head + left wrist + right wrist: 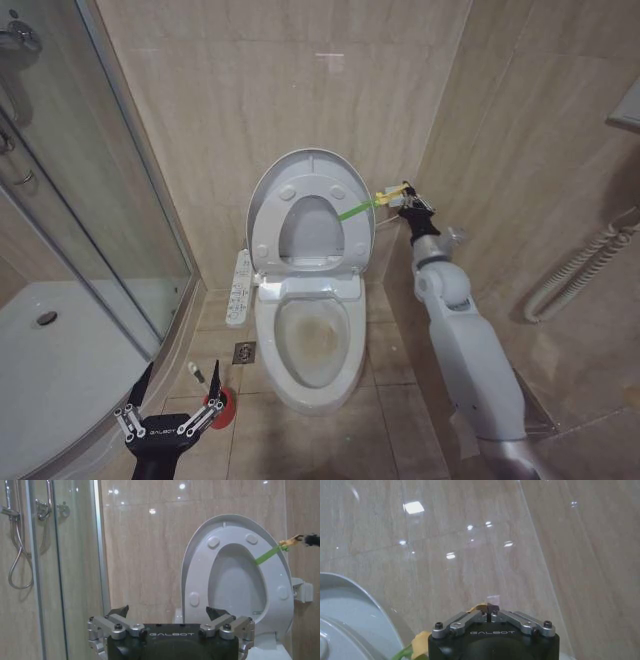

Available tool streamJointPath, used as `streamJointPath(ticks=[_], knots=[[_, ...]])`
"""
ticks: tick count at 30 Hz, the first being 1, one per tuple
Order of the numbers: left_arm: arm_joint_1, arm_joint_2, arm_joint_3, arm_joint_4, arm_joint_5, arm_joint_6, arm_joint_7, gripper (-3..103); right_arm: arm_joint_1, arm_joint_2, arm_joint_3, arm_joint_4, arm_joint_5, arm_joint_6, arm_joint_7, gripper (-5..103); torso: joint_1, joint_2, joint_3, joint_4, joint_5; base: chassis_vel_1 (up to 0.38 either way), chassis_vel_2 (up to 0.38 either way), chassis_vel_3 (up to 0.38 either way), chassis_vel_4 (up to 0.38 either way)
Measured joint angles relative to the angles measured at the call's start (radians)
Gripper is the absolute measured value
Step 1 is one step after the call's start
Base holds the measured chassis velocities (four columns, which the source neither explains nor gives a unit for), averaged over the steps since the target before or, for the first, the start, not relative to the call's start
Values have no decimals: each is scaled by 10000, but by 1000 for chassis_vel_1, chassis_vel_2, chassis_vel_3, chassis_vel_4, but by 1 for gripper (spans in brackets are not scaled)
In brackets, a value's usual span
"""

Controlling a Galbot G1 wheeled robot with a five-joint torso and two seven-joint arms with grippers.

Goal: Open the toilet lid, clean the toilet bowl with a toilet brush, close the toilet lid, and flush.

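You have 1 toilet in the middle of the head view, and its toilet lid [268, 205] stands upright against the tiled wall with the ring-shaped seat [312, 232] raised in front of it. In the left wrist view you can count 4 round bumpers on the raised seat's underside. Below it the toilet bowl [313, 340] sits open at centre frame, its inside stained yellowish brown.

Your right gripper [405, 199] is up at the right of centre in the head view, just beside the lid's right edge, at the end of 1 long white arm [470, 360] that rises from the lower right corner. Its fingers are pressed together — the right wrist view shows the tips meeting. A green strap [355, 211] with a yellow tab [391, 192] runs from the lid's right rim to that gripper; the fingers pinch the tab.

Your left gripper [172, 397] hangs at the lower left of the head view, its 2 fingers spread wide and holding nothing. Just to its right, on the floor tiles, stands 1 small red cup holder [221, 409], with the toilet brush [216, 385] in it — its white handle pokes upward. A white control panel [239, 287] hangs at the bowl's left side.
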Motion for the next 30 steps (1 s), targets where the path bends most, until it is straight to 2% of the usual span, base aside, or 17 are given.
streamJointPath(ticks=[13, 30], knots=[[0, 0, 0, 0, 0, 0, 0, 100, 616, 510, -461, -698, -507, 53, 12, 1, -1, 1, -1, 5, 0, 0, 0, 0, 0], [-1, 1, 0, 0, 0, 0, 0, 100, 450, 400, -238, -639, -629, 198, 0, 1, 8, -1, 2, 8, 1, -88, 82, 92, -91]])
